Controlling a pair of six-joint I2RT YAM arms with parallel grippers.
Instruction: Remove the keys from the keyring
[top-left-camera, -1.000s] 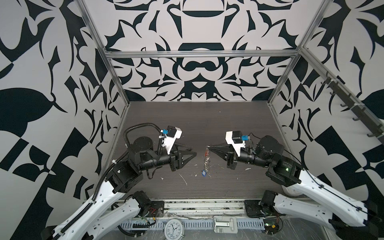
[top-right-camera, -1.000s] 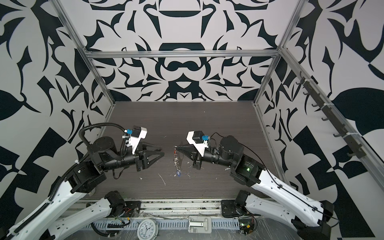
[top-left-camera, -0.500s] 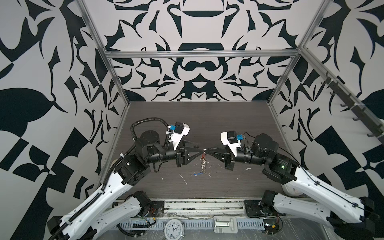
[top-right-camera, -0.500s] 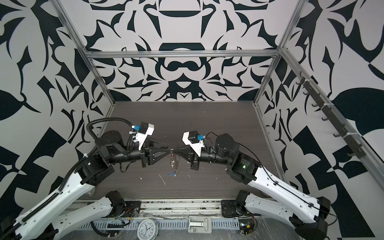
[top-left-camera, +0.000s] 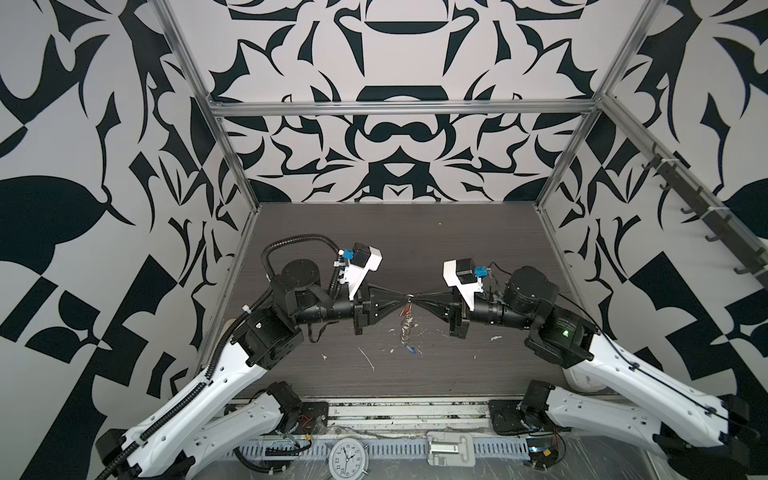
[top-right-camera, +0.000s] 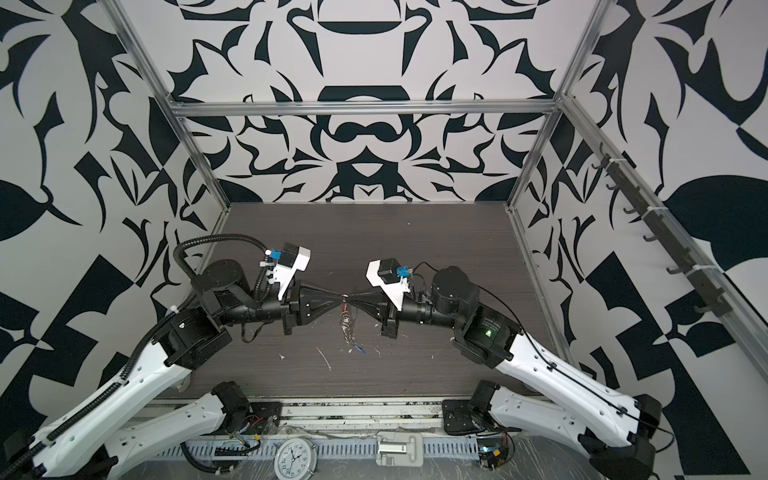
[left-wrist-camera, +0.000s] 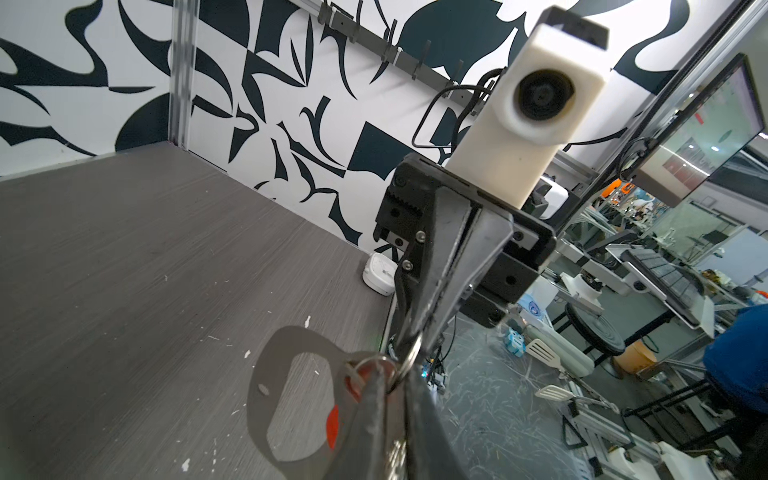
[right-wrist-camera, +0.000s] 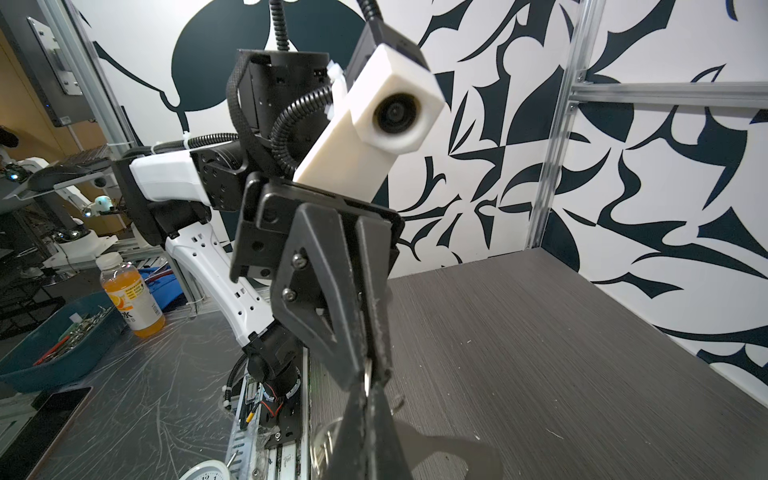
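Keyring (left-wrist-camera: 286, 338) hung in mid-air over the middle of a dark grey wood-grain tabletop (top-left-camera: 478, 249) flecked with white debris, inside black-and-white patterned walls (top-left-camera: 395, 145) on an aluminium frame (top-left-camera: 399, 107). Bunch of keys hanging in both top views, long axis dropping from the meeting fingertips toward the table, red tag (top-left-camera: 405, 309) high, blue tag (top-left-camera: 411, 350) lowest. Left gripper (top-left-camera: 404, 296) pressed together in the ring cluster, pinched item not discernible; right gripper (top-left-camera: 414, 296) pressed together on a small ring (left-wrist-camera: 412, 353), tip to tip with the left.
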